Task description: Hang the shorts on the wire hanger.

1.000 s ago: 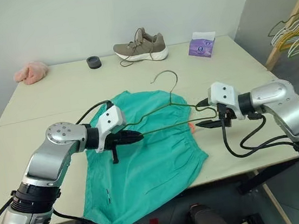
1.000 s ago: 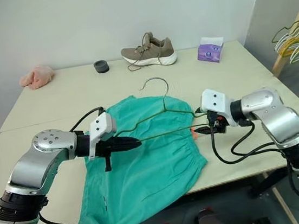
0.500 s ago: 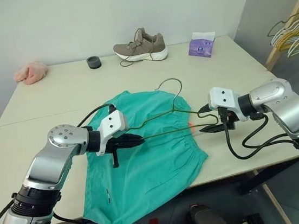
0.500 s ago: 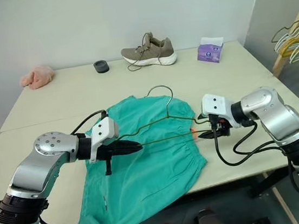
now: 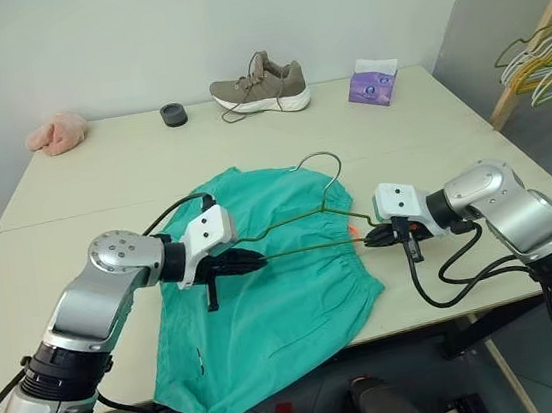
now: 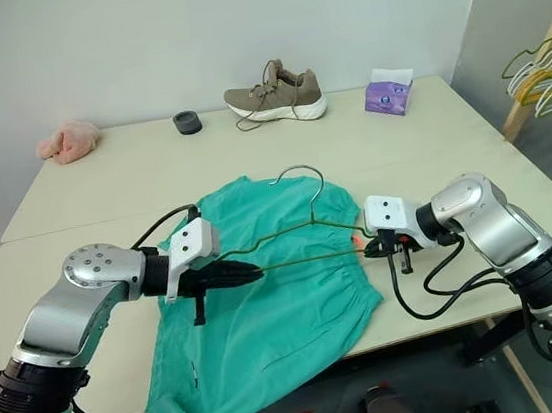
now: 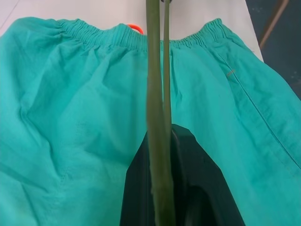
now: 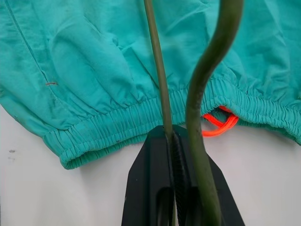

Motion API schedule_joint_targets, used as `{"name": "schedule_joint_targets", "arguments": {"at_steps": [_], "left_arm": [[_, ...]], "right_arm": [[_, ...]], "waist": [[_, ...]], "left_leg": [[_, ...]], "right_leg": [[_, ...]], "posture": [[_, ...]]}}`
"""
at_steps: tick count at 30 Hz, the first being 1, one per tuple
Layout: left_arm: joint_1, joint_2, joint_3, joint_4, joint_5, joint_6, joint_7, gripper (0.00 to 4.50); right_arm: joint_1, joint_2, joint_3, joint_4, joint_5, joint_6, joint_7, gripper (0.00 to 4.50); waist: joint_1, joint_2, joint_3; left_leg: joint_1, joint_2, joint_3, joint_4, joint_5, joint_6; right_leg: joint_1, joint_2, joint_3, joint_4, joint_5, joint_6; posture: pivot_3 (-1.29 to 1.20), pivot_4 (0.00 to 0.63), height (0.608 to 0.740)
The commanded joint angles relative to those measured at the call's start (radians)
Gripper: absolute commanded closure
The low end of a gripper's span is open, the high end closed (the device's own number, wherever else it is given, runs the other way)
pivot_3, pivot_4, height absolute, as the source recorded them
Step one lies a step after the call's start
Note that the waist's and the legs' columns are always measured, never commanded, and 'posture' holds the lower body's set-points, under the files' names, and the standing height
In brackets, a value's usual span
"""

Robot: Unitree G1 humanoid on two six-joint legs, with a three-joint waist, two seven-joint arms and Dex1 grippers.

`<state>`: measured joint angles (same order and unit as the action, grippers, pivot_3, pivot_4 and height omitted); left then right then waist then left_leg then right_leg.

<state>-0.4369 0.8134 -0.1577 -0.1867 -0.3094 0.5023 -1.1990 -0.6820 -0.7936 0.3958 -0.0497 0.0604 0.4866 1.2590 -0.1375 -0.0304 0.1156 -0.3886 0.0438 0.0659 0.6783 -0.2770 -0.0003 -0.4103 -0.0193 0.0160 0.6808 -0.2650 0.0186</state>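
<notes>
Shorts (image 5: 267,298): spread flat on table (image 5: 101,178)
Wire hanger (image 5: 305,233): raised above shorts
Left gripper (image 5: 254,258): clamped on hanger
Right gripper (image 5: 373,239): clamped on hanger

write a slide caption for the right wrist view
Right gripper shut on the wire hanger, held just above the teal shorts at their elastic waistband, orange drawstring peeking out.
</notes>
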Motion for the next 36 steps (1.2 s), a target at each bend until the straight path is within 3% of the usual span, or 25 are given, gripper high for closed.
{"name": "schedule_joint_targets", "arguments": {"at_steps": [1, 10, 20, 29, 36], "left_arm": [[-0.002, -0.035, 0.018, 0.005, -0.016, -0.036, 0.018, 4.5], [-0.053, -0.158, 0.138, 0.122, -0.054, -0.028, 0.154, 1.98], [-0.119, -0.131, 0.329, 0.215, -0.196, 0.13, 0.227, 1.98], [0.113, -0.077, 0.176, 0.145, -0.128, 0.076, 0.126, 1.98], [0.126, -0.107, 0.167, 0.127, -0.142, 0.077, 0.147, 1.98]], "right_arm": [[-0.006, 0.005, -0.03, -0.025, 0.003, -0.001, -0.011, 4.49], [0.058, -0.043, -0.075, -0.082, 0.016, 0.024, -0.013, 4.5], [0.252, -0.098, -0.244, -0.18, 0.097, 0.201, -0.103, 4.5], [0.561, -0.116, -0.576, -0.268, 0.243, 0.461, -0.235, 4.5], [0.646, -0.094, -0.589, -0.282, 0.284, 0.536, -0.312, 4.5]], "waist": [[0.0, 0.0, 0.0], [-0.001, 0.0, 0.0], [-0.004, 0.0, 0.0], [-0.008, 0.0, 0.0], [-0.017, -0.001, 0.001]], "left_leg": [[0.0, 0.0, 0.0, 0.0, 0.0, 0.0], [-0.001, 0.0, 0.0, 0.001, 0.0, 0.0], [-0.001, 0.0, -0.001, 0.001, 0.0, 0.0], [0.002, 0.0, 0.001, 0.0, 0.0, -0.001], [0.005, 0.0, 0.001, 0.0, 0.0, -0.001]], "right_leg": [[0.0, 0.0, 0.0, 0.0, 0.0, 0.0], [0.0, 0.0, 0.0, 0.0, 0.0, 0.0], [0.0, 0.0, -0.001, 0.0, 0.0, 0.0], [0.001, -0.001, 0.0, -0.001, 0.0, 0.0], [0.004, 0.0, 0.0, -0.001, -0.003, 0.003]], "posture": [[-0.15, 0.082, 0.74], [-0.18, 0.083, 0.74], [-0.21, 0.083, 0.74], [-0.26, 0.099, 0.74], [-0.27, 0.103, 0.74]]}}
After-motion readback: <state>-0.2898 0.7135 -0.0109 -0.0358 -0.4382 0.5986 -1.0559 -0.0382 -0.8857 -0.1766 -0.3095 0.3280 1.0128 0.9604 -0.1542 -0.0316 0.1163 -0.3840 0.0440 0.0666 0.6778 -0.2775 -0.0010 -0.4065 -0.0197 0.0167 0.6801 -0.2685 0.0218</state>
